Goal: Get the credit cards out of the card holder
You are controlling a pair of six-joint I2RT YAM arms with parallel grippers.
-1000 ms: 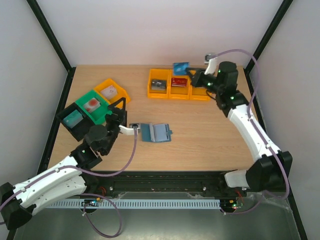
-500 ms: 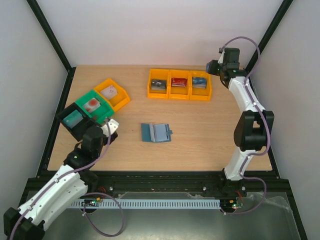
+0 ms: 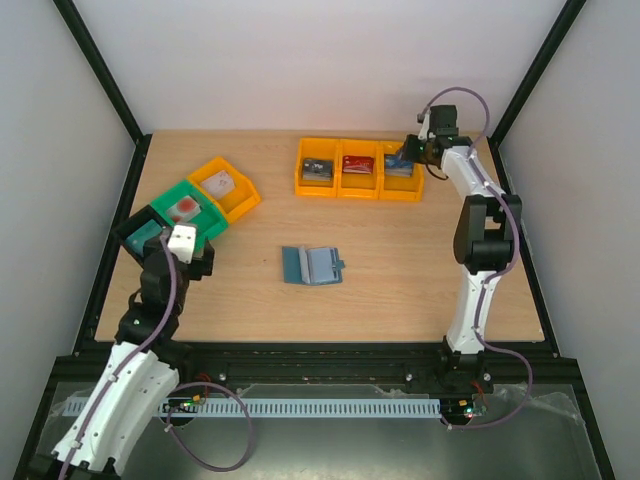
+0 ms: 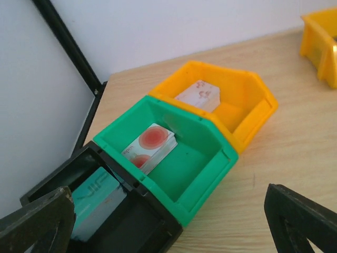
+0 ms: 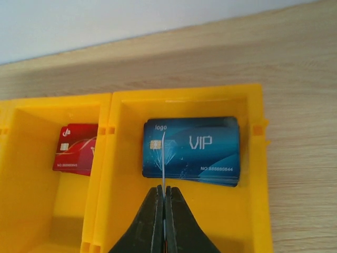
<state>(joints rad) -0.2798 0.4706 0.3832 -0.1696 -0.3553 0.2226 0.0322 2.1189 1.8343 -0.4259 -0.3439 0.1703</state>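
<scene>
right end effector (image 5: 164, 190) pinches one card (image 5: 164, 158), left end effector (image 4: 168, 221) spread, six bins (image 3: 341, 191).

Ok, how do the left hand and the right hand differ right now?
The left hand is wide open and empty; the right hand is shut on a thin card seen edge-on. The left hand hangs by the green bin; the right hand is over the blue card stack in an orange bin. Both are away from the card holder.
</scene>
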